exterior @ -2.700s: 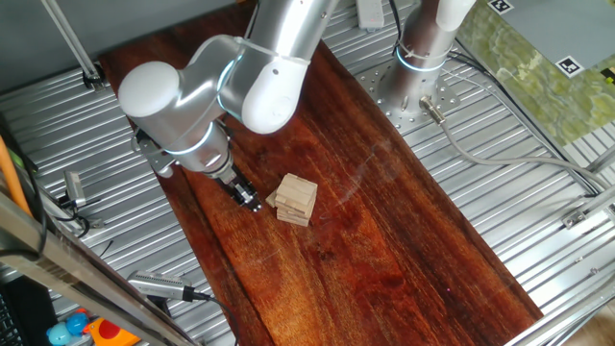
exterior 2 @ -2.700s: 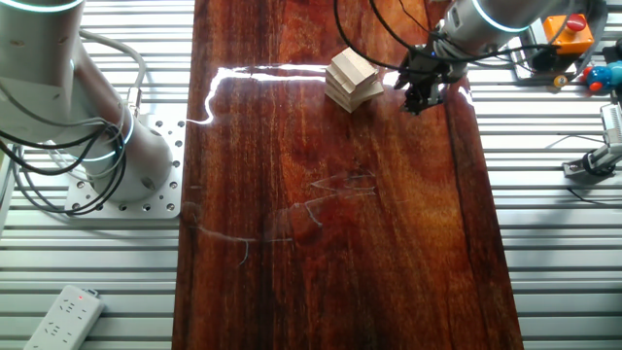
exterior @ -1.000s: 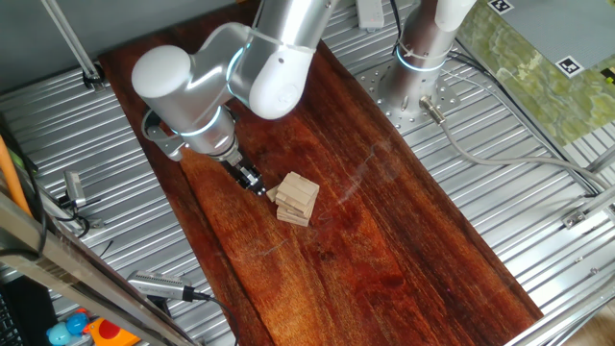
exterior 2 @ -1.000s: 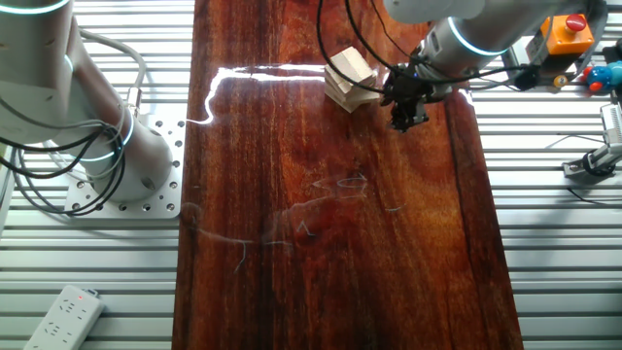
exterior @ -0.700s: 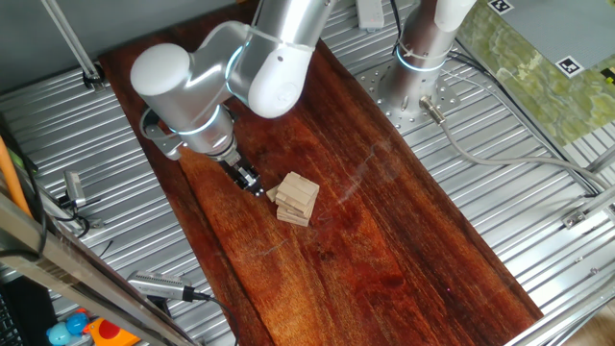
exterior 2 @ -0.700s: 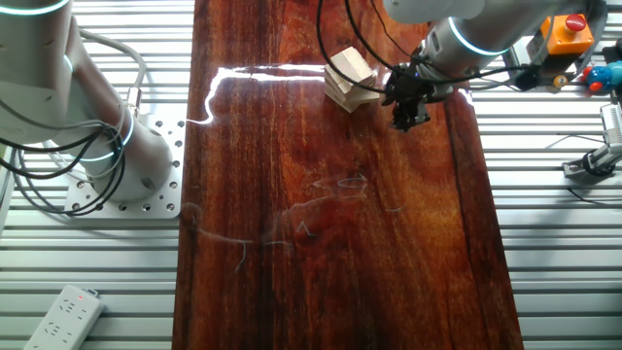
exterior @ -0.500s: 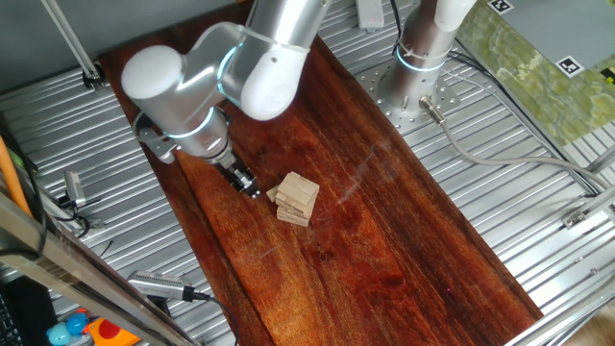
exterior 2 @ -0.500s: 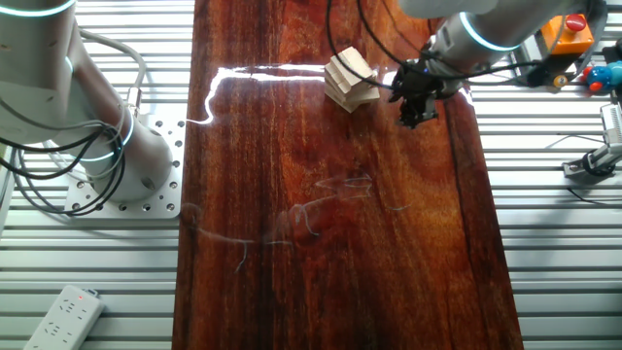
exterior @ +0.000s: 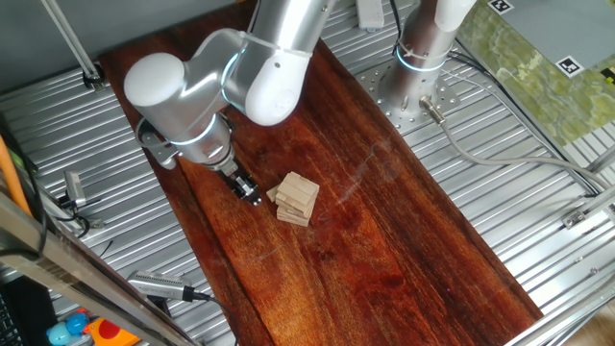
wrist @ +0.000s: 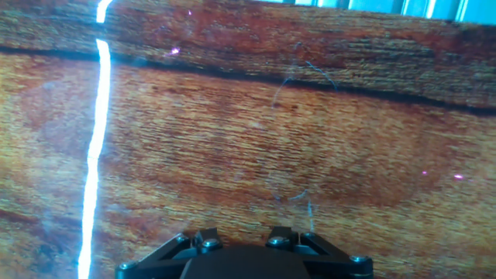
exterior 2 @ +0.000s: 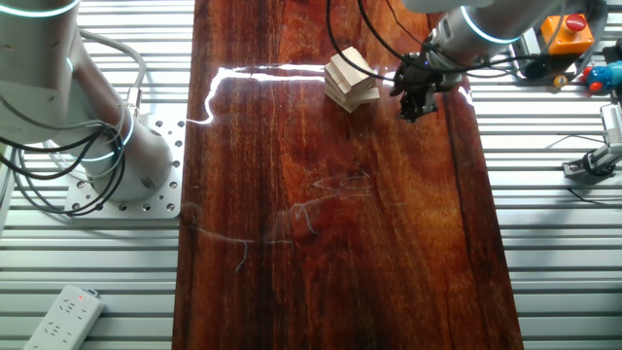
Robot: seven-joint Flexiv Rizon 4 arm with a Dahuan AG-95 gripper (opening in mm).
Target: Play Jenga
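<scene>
The gripper (exterior: 252, 197) hangs low just beside the Jenga (exterior: 295, 199) stack, apart from it; its jaws are partly open; the stack stands on the wooden board (exterior: 384, 231).

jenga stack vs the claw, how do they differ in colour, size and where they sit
The jenga stack is pale tan wood; the claw is black. In both fixed views the stack looks broader and blocky, while the claw is narrow and tapers to a tip. The stack rests on the dark wooden board in crossed layers, while the claw hangs tilted from the silver arm beside it, with a gap between them. Both are over the same board.
</scene>
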